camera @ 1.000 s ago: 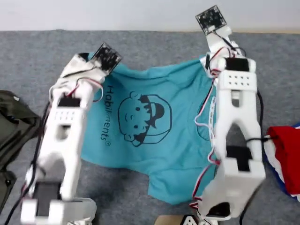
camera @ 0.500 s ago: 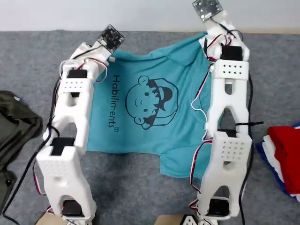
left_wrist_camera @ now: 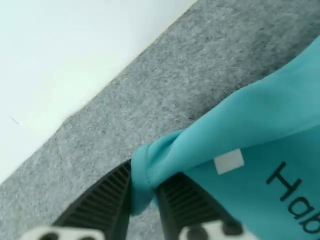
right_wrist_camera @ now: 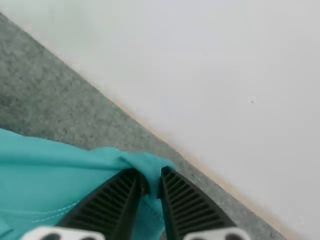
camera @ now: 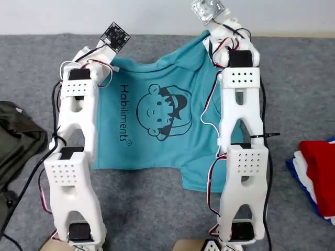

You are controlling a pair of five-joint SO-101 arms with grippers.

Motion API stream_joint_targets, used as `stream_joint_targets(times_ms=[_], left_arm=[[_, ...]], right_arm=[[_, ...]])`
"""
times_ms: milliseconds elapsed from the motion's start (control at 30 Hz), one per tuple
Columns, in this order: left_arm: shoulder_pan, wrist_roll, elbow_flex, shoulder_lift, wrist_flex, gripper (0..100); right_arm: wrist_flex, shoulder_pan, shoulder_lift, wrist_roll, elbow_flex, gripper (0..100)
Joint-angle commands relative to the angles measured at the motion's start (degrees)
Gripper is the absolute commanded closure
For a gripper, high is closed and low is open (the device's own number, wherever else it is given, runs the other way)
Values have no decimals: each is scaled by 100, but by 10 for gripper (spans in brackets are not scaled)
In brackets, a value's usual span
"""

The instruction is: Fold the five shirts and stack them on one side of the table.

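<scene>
In the last second I have stretched both arms out toward the far edge of the worktop [camera: 293,78]. My left fingers [left_wrist_camera: 107,192] and right fingers [right_wrist_camera: 117,192] have dragged the teal shirt [camera: 157,141] along. It has slid away from my bases and drawn flatter, and my right arm has swung leftward.

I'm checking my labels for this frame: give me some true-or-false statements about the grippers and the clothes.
The left gripper is shut on the teal printed T-shirt. True.
The right gripper hangs open, holding nothing. False: it pinches the T-shirt's edge too.
A dark olive garment lies on the left arm's side. True.
The T-shirt is folded on the red, white and blue stack. False: it lies mostly spread out, print up, apart from the stack.
</scene>
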Motion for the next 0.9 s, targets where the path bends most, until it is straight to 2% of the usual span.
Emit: stream_joint_targets(times_ms=[0,200,400,633,767,867], left_arm=[[0,62,-242,-79,44,997],[26,26,-286,-88,985,997],[18,-26,-848,-88,2514,997],[141,-703,-1569,-44,4281,997],[211,-1160,-1763,-79,5020,998],[220,-1319,-1965,-88,5433,998]], right_arm=[[40,-13,-75,141,-308,988],[1200,22,-75,246,-334,988],[2413,171,-75,246,-624,988],[3899,171,-75,273,-1380,988],[4840,171,-84,281,-1846,988],[4989,233,-127,281,-1952,988]])
